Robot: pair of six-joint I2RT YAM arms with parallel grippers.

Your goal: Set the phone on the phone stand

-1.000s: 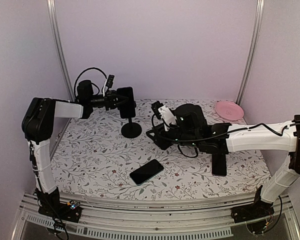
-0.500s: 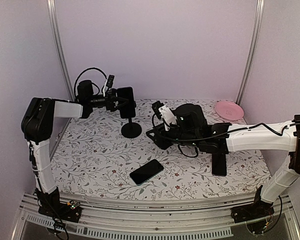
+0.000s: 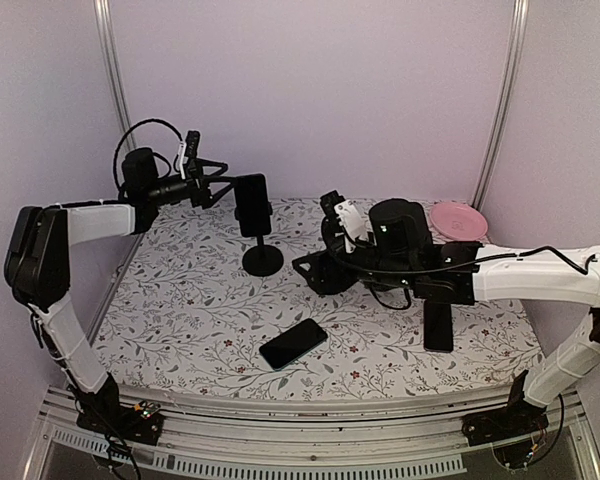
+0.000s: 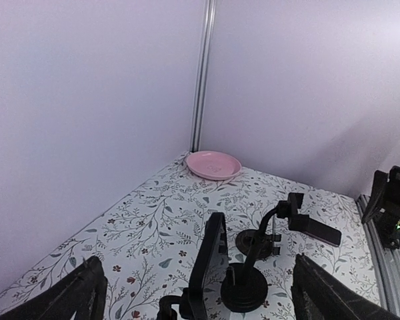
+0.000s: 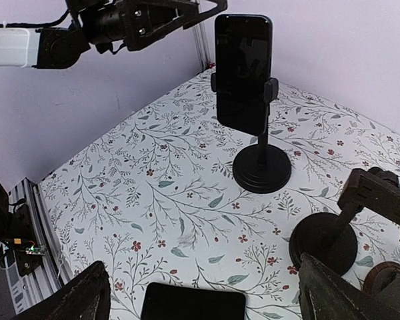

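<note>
1. A second phone point(image 3: 293, 343) lies flat and alone close to the near edge of the table point(image 3: 180, 320), about midway along it.
2. A dark slab point(image 3: 438, 327) lies flat right of the middle; what it is cannot be told.
3. The right gripper point(image 5: 201, 263) hangs over the table's middle, fingers spread wide with nothing between them. It is well apart from the phone point(image 3: 252, 203), which stands beyond it toward the far left corner.
4. An empty stand point(image 5: 322, 245) sits just beside that gripper. The right wrist view shows its round base and bare clamp, while from above it merges with the black gripper.
5. The phone is upright, clamped in the phone stand point(image 3: 263, 262), left of the middle and toward the far edge.
6. The left gripper point(image 3: 218, 183) hangs at the phone's height, just beside its left edge, fingers wide and gripping nothing. Its wrist view shows the phone edge-on, clear of both fingers.
7. The right wrist view shows the phone's broad dark side and the clamp arms pinching it.
8. A pink plate point(image 3: 458, 220) sits in the far right corner.
</note>
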